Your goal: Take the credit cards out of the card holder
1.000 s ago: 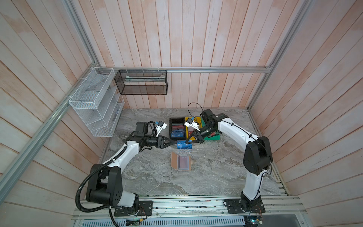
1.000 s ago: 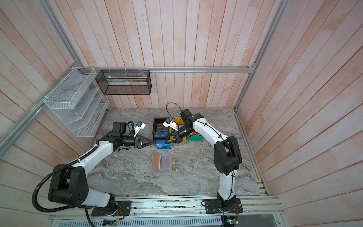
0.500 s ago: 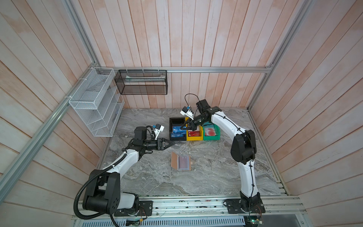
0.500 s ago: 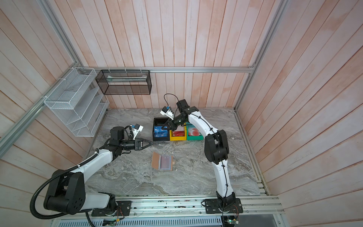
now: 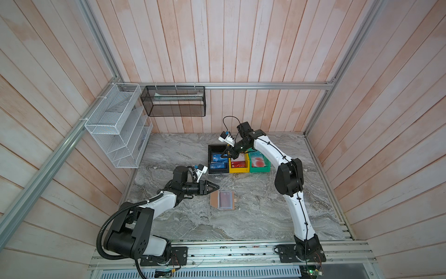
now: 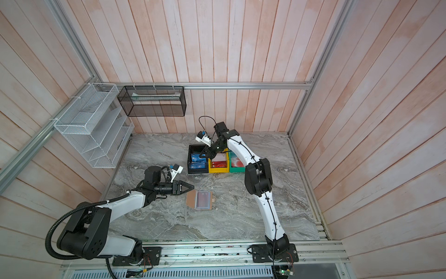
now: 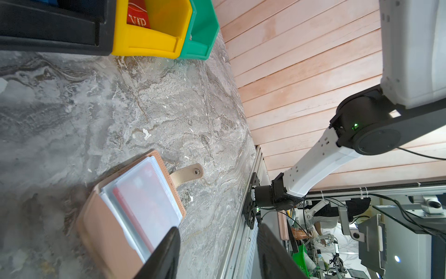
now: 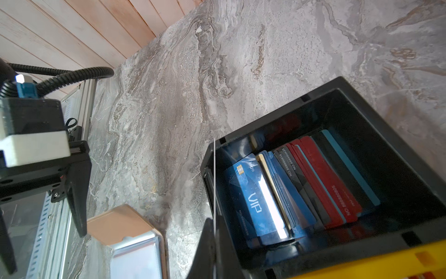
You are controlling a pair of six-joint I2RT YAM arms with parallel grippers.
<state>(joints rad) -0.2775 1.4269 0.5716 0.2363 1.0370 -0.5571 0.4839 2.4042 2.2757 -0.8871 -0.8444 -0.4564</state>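
Over black bin point(image 5: 218, 171), no longer out front, R jaws pinch card point(image 8: 214, 174); L jaws spread.

White "VIP" runs along the blue card point(image 8: 253, 200) at the front of the stack in the black bin point(image 8: 362, 248), just beside the tips of the right claw point(image 8: 214, 224). A small word by its chip ends in "go", and the fine print along its edge is too small to read. Deeper in the stack, farther from that claw, a dark card point(image 8: 289, 166) and a dark red card point(image 8: 337, 193) each carry a line starting "NO"; the digits are unclear. The thin card point(image 8: 214, 174) pinched in the right claw shows only its edge, so nothing on it can be read.

Well ahead of the parted left claw point(image 7: 217, 256), a red card point(image 7: 137, 17) in the yellow bin point(image 7: 144, 46) reads "VIP" in pale letters.
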